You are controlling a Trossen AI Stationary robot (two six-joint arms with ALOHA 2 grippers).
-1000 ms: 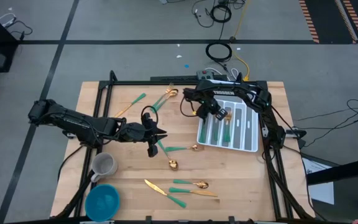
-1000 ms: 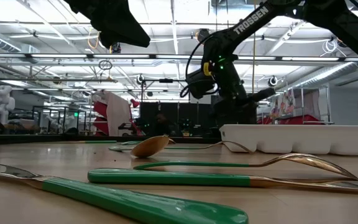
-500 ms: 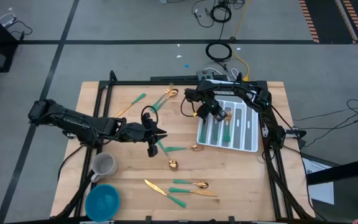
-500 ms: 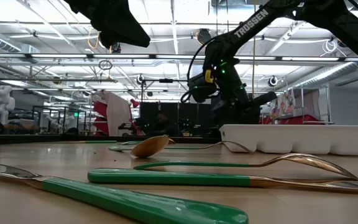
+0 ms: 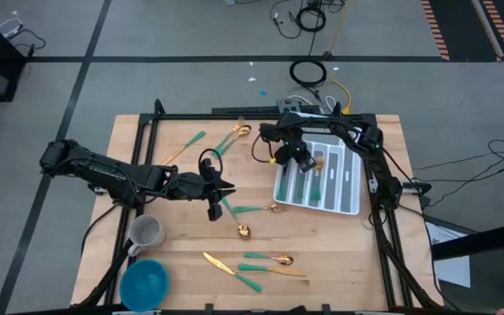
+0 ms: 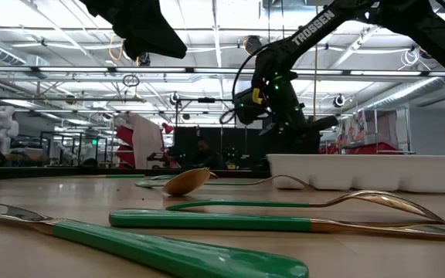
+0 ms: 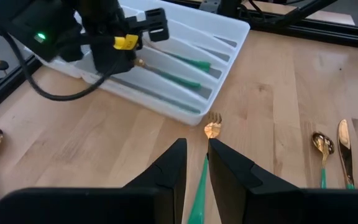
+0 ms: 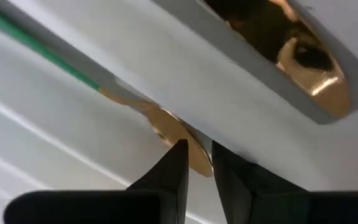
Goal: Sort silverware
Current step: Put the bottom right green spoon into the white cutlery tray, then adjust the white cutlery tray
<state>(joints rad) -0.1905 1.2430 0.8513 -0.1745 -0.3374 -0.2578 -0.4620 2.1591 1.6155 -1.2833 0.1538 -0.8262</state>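
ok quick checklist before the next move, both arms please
1. Left gripper fingers close around the fork handle: ok, handle sits between them.
2. Fork lifted off the table: cannot tell.
3. Right gripper over the white tray: ok, at its left compartments.
4. Right gripper's fingers clear of the spoon in the tray: cannot tell, the bowl lies right at the tips.
5. Loose silverware left: not ok, knife and others on the table.

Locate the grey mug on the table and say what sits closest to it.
In the high view the grey mug stands near the table's front-left corner, just above the blue bowl and in front of the left arm.
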